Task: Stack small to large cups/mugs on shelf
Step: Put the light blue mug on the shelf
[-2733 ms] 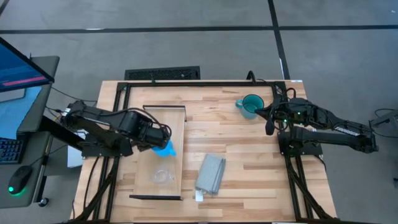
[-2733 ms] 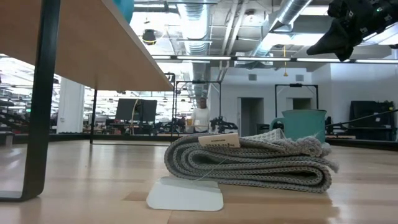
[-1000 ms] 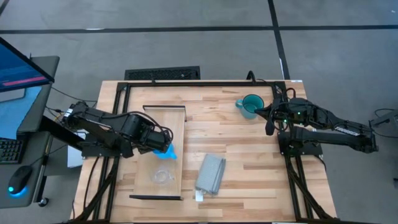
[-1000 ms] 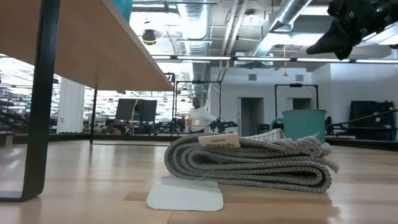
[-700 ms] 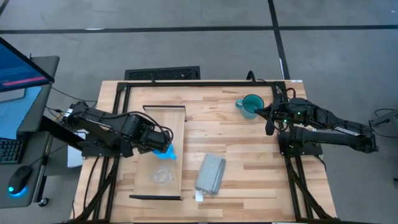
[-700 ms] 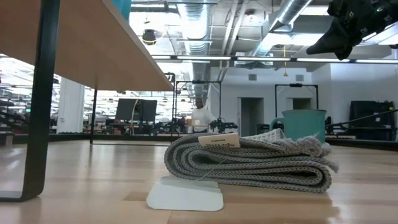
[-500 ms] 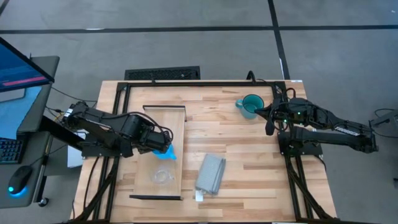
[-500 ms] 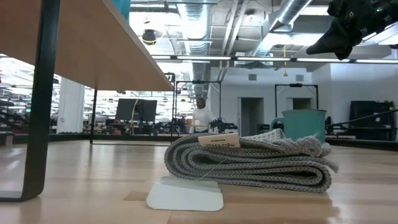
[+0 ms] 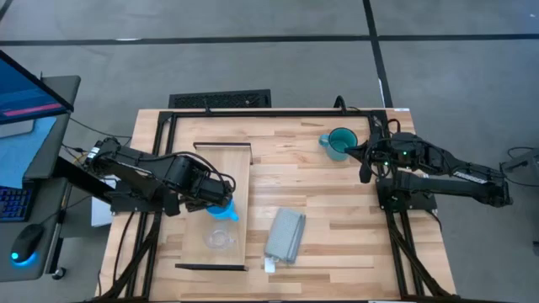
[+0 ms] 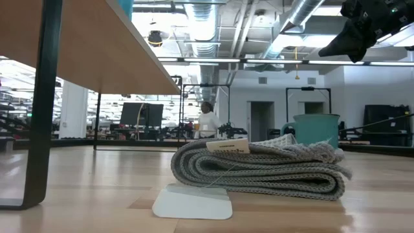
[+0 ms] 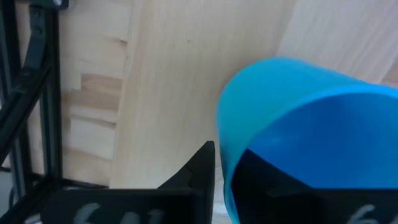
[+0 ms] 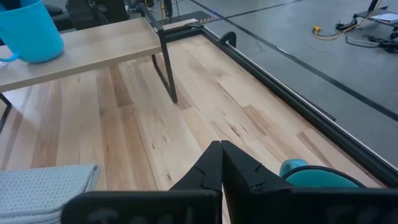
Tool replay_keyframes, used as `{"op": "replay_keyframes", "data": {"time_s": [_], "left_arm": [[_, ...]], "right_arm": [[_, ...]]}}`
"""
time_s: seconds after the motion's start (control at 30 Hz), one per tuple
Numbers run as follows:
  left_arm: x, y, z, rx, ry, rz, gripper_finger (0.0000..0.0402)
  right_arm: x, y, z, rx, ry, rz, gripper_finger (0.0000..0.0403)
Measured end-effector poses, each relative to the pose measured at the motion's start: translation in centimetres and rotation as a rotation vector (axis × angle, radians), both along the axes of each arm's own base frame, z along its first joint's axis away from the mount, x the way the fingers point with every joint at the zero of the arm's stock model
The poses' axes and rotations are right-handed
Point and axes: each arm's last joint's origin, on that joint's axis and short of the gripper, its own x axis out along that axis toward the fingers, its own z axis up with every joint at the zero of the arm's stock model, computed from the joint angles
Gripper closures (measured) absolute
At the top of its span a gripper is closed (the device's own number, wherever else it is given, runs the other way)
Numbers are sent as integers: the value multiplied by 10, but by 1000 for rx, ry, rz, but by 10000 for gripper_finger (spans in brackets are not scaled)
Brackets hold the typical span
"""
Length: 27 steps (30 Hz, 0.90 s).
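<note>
A pale wood shelf (image 9: 221,172) stands raised on dark legs over the left part of a slatted table. The left gripper (image 9: 221,204) reaches over the shelf with its fingers pinched on the wall of a bright blue mug (image 9: 227,209), one finger inside the rim, one outside. The grip looks meant to set the mug onto the board. The mug appears to sit upright on the shelf, just beside a small clear cup (image 9: 218,238) nearer the front edge. A folded grey cloth (image 9: 285,235) lies on the table beside the shelf. Far across, the right gripper (image 9: 365,162), fingers together and empty, waits above the teal mug (image 9: 340,142), which stands on the table, not yet shelved.
</note>
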Motion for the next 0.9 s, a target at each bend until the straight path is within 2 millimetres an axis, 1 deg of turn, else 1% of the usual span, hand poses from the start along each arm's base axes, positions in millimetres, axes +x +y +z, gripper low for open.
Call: {"op": "replay_keyframes", "data": {"time_s": [0.13,0.53,0.9], "left_arm": [[0,0,0,-12,4,2,358],[2,-1,0,-17,-16,-3,356],[1,-4,1,-109,4,3,356]], "right_arm": [[0,0,0,0,0,0,378],[0,0,0,0,0,0,378],[0,0,0,-1,1,0,378]]}}
